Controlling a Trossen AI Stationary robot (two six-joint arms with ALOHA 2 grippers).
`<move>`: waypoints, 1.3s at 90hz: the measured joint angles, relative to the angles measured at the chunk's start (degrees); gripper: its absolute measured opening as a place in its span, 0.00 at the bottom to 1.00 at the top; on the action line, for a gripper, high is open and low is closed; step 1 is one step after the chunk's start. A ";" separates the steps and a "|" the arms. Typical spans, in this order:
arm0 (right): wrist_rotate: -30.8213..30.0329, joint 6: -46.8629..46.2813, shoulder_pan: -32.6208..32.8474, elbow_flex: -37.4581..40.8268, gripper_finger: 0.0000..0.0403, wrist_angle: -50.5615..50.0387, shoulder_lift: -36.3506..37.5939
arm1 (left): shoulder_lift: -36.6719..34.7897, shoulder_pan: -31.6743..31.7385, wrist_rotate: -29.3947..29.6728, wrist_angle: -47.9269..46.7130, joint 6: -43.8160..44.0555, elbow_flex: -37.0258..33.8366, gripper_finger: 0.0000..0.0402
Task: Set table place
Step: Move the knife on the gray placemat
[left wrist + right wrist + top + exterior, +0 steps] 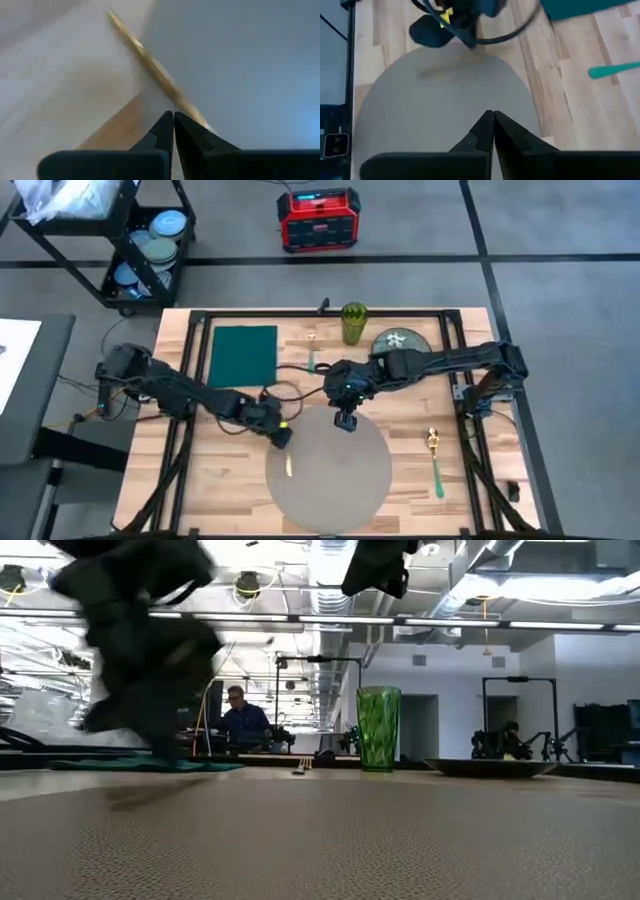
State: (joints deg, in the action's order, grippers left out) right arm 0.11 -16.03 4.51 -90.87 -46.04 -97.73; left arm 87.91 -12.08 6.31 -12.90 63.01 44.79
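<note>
1. Presently the left tool (281,432) sits low over the left edge of the round grey placemat (340,490), its fingers (162,132) pressed together with nothing between them, as the left wrist view shows.
2. Just beyond those fingertips lies a slim gold utensil (150,62), resting on the placemat close to its left edge, tool and utensil near each other; whether they touch cannot be told.
3. The utensil's long axis runs roughly along the left tool's reach, from the fingertips away toward the near edge of the tabletop (230,470); in the high view it shows only as a short pale streak (289,467).
4. The right tool (346,420) hangs above the far rim of the placemat, clearly higher than the left one, its fingers (485,127) likewise closed and empty.
5. The left arm is judged the nearer of the two to the gold utensil; the right arm would have to cross the mat to reach it.
6. Farther out, the dark green napkin (243,356), the green glass (354,323) and the floral plate (402,342) stand along the far side of the tabletop, well apart from the placemat.
7. A green-handled spoon (436,460) lies on the bare wood to the right of the placemat, nearer the right arm.
</note>
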 joint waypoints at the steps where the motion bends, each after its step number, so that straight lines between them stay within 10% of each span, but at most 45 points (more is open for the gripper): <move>1: -0.03 0.00 0.00 0.00 0.00 -0.04 0.00 | 0.42 0.15 -0.06 0.28 -0.89 0.73 0.00; 23: -0.17 0.07 -0.09 0.00 0.00 -0.81 0.00 | 7.18 2.33 -2.06 -7.25 -15.61 13.67 0.00; 41: -0.06 0.02 0.53 0.00 0.00 -1.92 0.00 | 6.71 1.94 -1.66 -23.39 -17.25 13.71 0.00; 62: 0.80 0.53 2.19 0.00 0.00 -4.37 0.00 | 6.75 -0.91 -3.18 -20.03 -21.29 10.32 0.00; 84: 5.95 14.75 0.52 -0.02 0.13 -8.09 -1.01 | 5.21 -8.03 -3.06 -43.13 -29.33 9.71 0.00; 117: 5.07 33.05 -3.16 0.02 0.35 7.02 -8.15 | -23.93 -27.18 13.41 -14.94 2.29 -10.44 0.00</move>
State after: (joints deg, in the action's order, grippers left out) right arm 5.18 17.01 1.35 -90.85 -39.02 -105.88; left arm 63.98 -39.26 19.71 -27.85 65.30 34.35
